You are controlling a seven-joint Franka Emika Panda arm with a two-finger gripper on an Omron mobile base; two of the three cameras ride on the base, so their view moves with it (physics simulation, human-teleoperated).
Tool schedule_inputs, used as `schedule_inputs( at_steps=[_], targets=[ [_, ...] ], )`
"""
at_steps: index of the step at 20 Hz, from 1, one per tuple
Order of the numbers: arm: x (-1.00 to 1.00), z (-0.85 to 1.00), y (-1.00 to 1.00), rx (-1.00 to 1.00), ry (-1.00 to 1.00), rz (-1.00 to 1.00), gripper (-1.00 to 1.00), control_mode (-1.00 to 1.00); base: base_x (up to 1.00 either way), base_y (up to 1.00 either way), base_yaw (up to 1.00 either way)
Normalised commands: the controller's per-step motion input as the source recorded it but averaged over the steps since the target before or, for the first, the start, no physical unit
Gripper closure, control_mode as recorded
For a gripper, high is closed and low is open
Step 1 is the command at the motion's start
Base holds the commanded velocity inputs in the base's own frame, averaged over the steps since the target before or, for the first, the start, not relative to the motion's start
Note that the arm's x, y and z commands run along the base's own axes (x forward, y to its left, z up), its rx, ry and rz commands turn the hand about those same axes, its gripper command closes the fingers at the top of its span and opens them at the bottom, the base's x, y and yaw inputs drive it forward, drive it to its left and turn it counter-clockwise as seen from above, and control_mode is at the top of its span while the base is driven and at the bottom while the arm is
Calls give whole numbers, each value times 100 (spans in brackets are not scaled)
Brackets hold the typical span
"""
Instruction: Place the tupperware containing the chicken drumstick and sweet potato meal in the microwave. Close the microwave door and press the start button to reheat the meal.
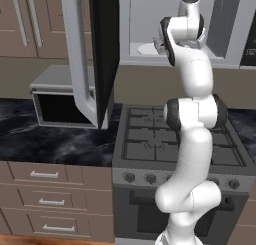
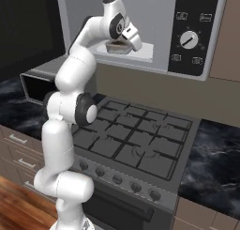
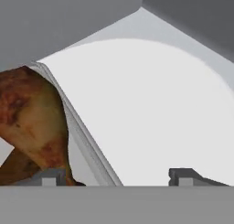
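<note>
A tupperware (image 2: 117, 48) of browned food sits on the microwave's (image 2: 159, 18) pale floor near its front edge; a grey box oven (image 1: 55, 96) stands on the dark desk (image 1: 50, 144).

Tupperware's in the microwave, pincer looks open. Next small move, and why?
Probably draw the pincer straight back out of the grey-walled microwave. Its jaws stand apart around the clear plastic tupperware wall, the tub sits on the white turntable, and the black door hangs open.
</note>
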Motion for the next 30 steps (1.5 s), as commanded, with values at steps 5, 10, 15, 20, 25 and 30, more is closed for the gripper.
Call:
schedule_inputs(
  at_steps=[5,10,15,20,25,30],
  targets=[
    [-26,-11,0,-11,-33,0,-100,-100,0,0,0],
    [-47,-36,10,-15,-31,0,-100,-100,0,0,0],
    [-88,-8,3,-10,-21,0,-100,-100,0,0,0],
    [-100,15,0,-1,-7,2,-100,-100,0,0,0],
    [-100,8,16,-7,0,12,-100,-100,0,0,0],
    [-100,33,26,-18,8,22,-100,-100,0,0,0]
  ],
)
